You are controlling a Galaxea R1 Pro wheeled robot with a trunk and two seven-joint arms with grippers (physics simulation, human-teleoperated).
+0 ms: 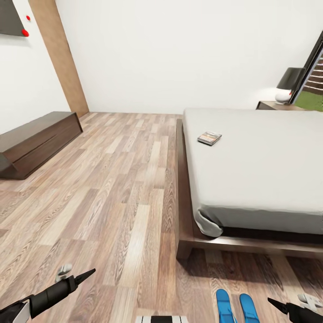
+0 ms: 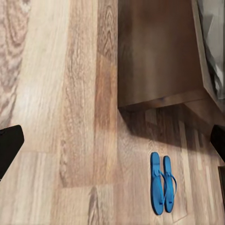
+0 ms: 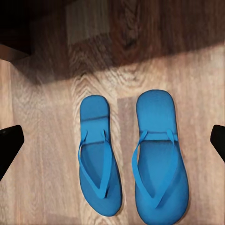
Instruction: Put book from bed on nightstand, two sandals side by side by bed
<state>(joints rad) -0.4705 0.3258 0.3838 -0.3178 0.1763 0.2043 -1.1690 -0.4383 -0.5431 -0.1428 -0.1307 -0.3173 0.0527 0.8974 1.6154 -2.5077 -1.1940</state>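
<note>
The book (image 1: 209,137) lies flat on the pale mattress of the bed (image 1: 269,179), near its left side. Two blue sandals (image 1: 224,307) (image 1: 249,308) lie side by side on the floor at the foot of the bed, heels toward its dark frame (image 1: 186,224). In the right wrist view the sandals (image 3: 98,159) (image 3: 159,161) lie parallel and close under my open right gripper (image 3: 112,138). The left wrist view has them (image 2: 161,183) further off, with the left gripper (image 2: 112,140) open and empty. A nightstand (image 1: 273,106) stands at the back right.
A long dark dresser (image 1: 36,141) runs along the left wall. A lamp (image 1: 289,85) with a dark shade sits on the nightstand by the window. Wood-plank floor (image 1: 121,179) stretches between the dresser and the bed. My left gripper (image 1: 78,271) and right gripper (image 1: 289,301) hang low.
</note>
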